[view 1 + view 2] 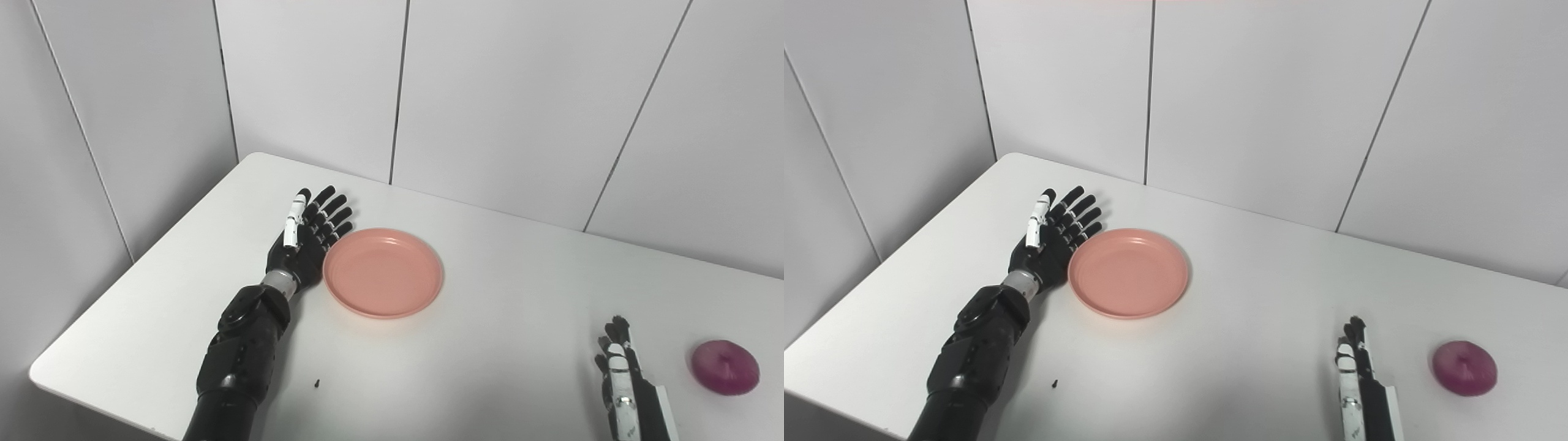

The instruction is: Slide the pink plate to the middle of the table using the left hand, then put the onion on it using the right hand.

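The black left hand (306, 236) lies released with fingers spread against the left rim of the round pink plastic plate (383, 272) on the white surface (502, 343), while the right hand (621, 373), empty with straight fingers, rests near the purple onion (725, 366) at the near right.

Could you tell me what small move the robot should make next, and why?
Probably the left hand should push sideways toward the onion's side, nudging the pink plate along. The hand is open, edge-on against the plate's left rim, and the plate sits left of the middle of the table. The onion lies untouched at the right, beside the waiting right hand.
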